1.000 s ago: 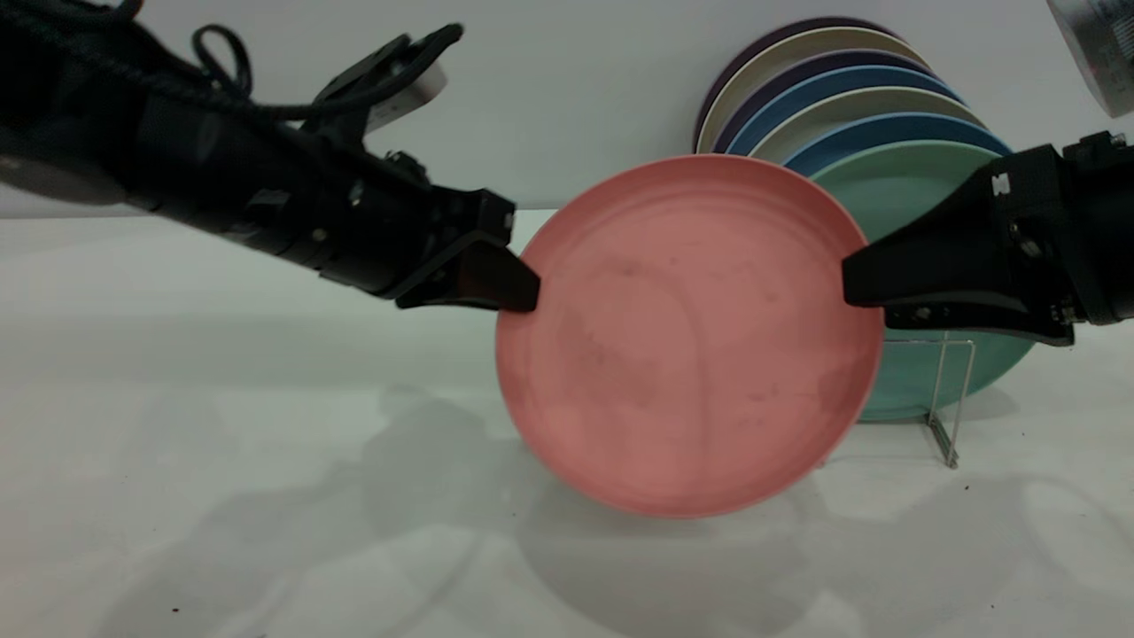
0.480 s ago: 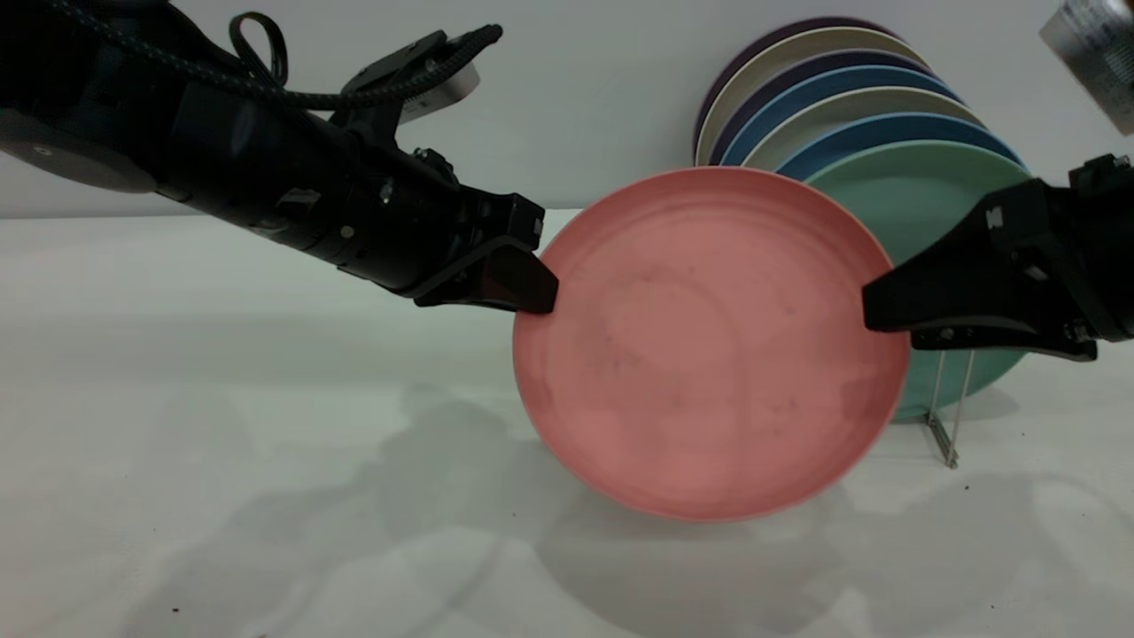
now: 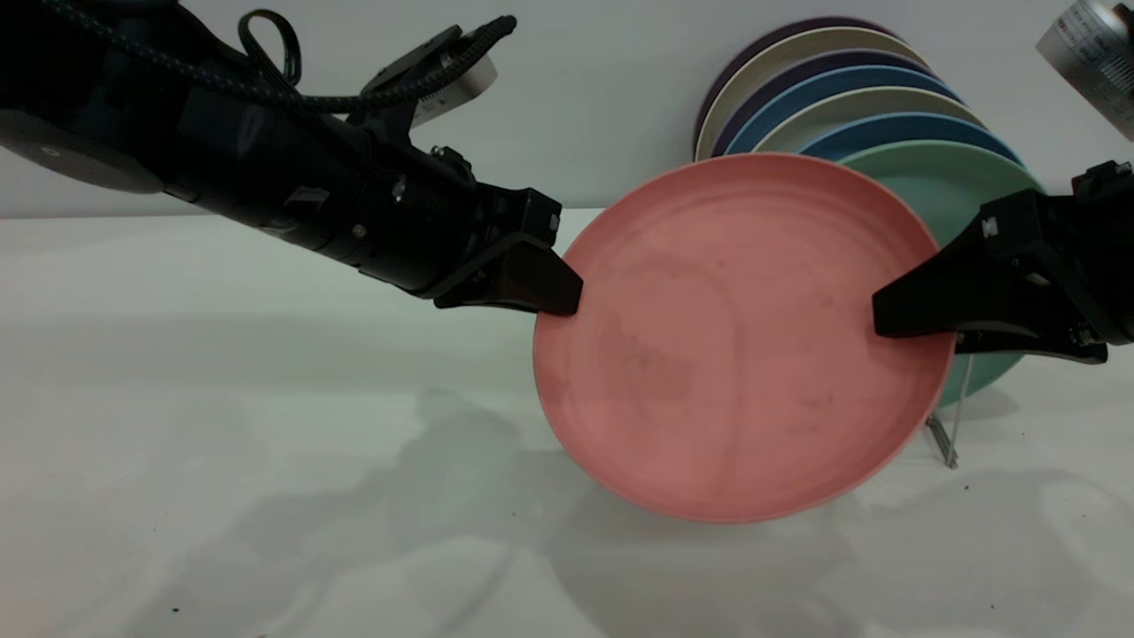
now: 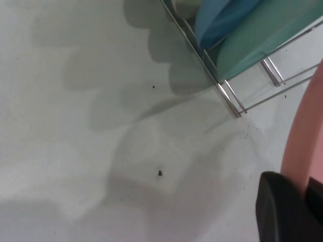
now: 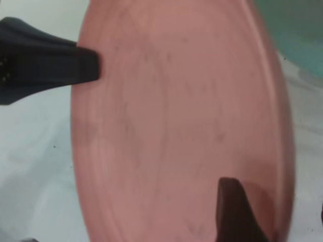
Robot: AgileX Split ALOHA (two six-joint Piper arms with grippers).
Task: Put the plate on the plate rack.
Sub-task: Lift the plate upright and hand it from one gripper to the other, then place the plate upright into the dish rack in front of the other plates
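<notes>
Pale matte tabletop point(image 3: 221, 425) meets a plain grey wall. Left gripper point(image 3: 567, 297) clamps one rim and right gripper point(image 3: 881, 319) is part open around the opposite rim of the round, smudged salmon-pink plate point(image 3: 740, 354), held upright above the table before the thin silver wire rack point(image 3: 943, 434) holding a teal-green plate point(image 3: 966, 182).

The exterior camera sits low and level, close, facing both arms. Each wrist camera looks along its own fingers, very near. All three share the plate point(image 3: 740, 341).

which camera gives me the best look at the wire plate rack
The left wrist view: the plate rack shows its rails and wires holding plates. The exterior view shows only one end behind the pink plate. The right wrist view shows none.
</notes>
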